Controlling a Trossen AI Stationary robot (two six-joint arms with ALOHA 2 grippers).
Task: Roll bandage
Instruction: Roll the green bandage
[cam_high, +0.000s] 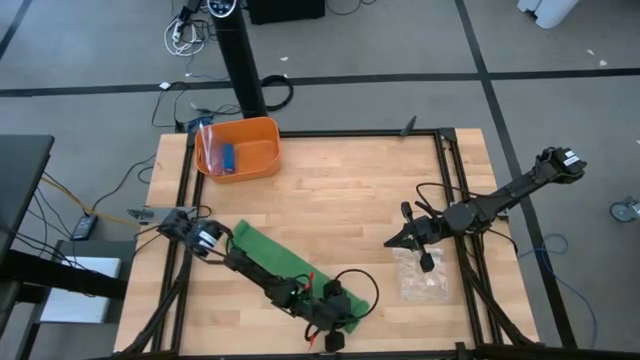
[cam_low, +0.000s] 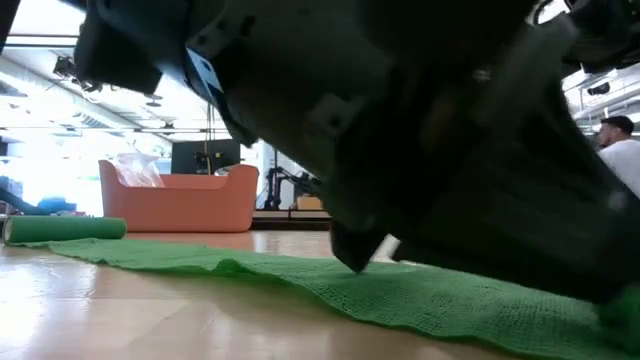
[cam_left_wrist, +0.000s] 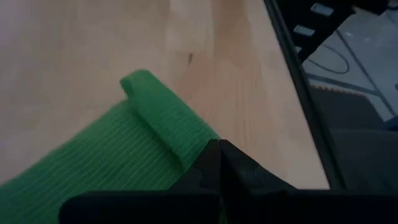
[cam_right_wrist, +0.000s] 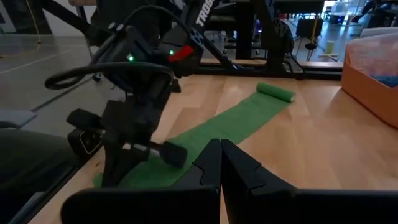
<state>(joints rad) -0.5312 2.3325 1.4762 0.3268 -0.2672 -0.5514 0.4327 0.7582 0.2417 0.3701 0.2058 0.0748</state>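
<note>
Lying diagonally across the counter (cam_high: 340, 190), the bandage (cam_high: 275, 258) is rolled at its far end. Left gripper (cam_high: 335, 318) is closed and pressed on its near end, nothing clearly pinched. Right gripper (cam_high: 393, 241) is closed, empty, beside a plastic bag (cam_high: 420, 278).

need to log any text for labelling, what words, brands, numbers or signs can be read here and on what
No text reads whole in any view.
White letters on the left arm in the right wrist view: cut off at the picture's edge, only "TROSS" readable.
Bandage: no print.
Orange bin: no label seen.
Plastic bag: any print too small to read.
</note>
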